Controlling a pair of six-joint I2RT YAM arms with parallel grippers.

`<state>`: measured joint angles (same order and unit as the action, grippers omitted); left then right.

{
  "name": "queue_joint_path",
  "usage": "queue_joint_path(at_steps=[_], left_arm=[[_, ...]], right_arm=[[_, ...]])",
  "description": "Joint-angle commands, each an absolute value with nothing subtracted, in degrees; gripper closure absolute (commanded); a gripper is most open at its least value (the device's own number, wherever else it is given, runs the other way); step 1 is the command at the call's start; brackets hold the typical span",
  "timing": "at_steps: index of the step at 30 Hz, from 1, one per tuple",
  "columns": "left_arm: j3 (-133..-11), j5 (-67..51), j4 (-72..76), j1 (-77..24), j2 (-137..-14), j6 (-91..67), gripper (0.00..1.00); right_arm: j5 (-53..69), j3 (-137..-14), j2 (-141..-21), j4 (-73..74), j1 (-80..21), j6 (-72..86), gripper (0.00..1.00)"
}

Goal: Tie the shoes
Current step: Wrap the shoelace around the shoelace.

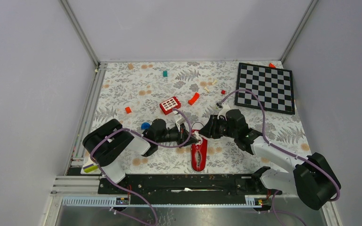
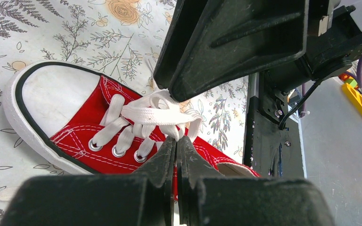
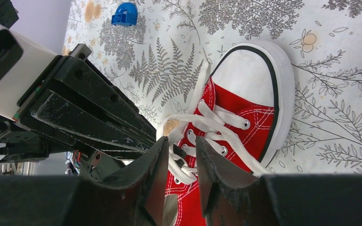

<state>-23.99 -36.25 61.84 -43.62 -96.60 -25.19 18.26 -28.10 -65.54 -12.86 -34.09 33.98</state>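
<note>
The shoe, a small red sneaker [image 1: 199, 157] with a white toe cap, lies on the floral table between the two arms, toe toward the far edge. Its white laces [image 2: 155, 113] are bunched over the tongue. My left gripper [image 2: 176, 140] is shut, pinching a lace strand at its tips above the eyelets [image 1: 192, 136]. My right gripper [image 3: 181, 146] comes in from the other side [image 1: 203, 133]. Its jaws stand apart with lace loops [image 3: 202, 120] between them, and its fingers [image 2: 226, 47] touch the lace bundle. The red canvas [image 3: 235, 108] shows beyond.
A chessboard [image 1: 265, 87] lies at the back right. A red block with white squares [image 1: 170, 104], a curved red-orange piece [image 1: 194, 98], a blue piece [image 1: 145, 125], a small red cube [image 1: 128, 109] and a teal piece [image 1: 165, 73] are scattered behind the shoe. A black rail [image 1: 188, 181] runs along the near edge.
</note>
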Motion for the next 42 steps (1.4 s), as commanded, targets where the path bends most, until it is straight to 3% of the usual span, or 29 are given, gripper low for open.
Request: queue_joint_path(at_steps=[1, 12, 20, 42], left_arm=[[-24.62, -36.31, 67.68, -43.68, -96.69, -25.06, 1.0], [-24.8, -36.52, 67.33, -43.68, -96.51, -24.96, 1.0], [-24.61, -36.48, 67.32, -43.65, -96.33, -25.05, 1.0], [-25.4, -38.05, 65.48, -43.67, -95.69, -24.17, 1.0]], right_arm=[[20.59, -29.92, -66.69, -16.06, -34.27, 35.14, 0.66], [22.85, -29.43, -67.63, -18.9, -34.27, 37.04, 0.63], [22.68, -28.82, -67.32, -19.72, -34.28, 37.45, 1.0], [22.87, -27.74, -56.88, -8.41, -38.16, 35.26, 1.0]])
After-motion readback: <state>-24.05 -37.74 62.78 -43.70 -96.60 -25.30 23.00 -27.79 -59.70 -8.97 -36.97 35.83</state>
